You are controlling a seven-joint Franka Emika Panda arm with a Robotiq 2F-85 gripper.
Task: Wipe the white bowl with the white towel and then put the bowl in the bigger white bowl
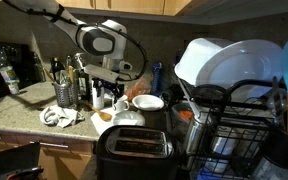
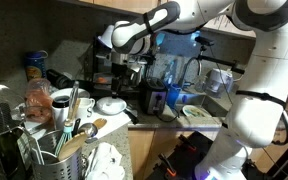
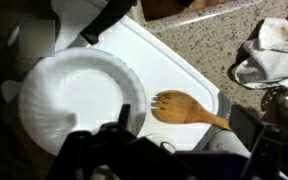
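Bowl sits on a tray mid-worktop, while the towel lies apart, nearer the front edge. The gripper hovers over the bowl, and it is fully open. Descending here could nudge the spoon or skip the towel.

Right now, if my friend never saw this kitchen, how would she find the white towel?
Find the speckled countertop, then the white tray on it holding a wooden spoon. Just off the tray's edge sits the white towel. The bowl and tray are smooth and hard; the towel is a soft, crumpled heap.
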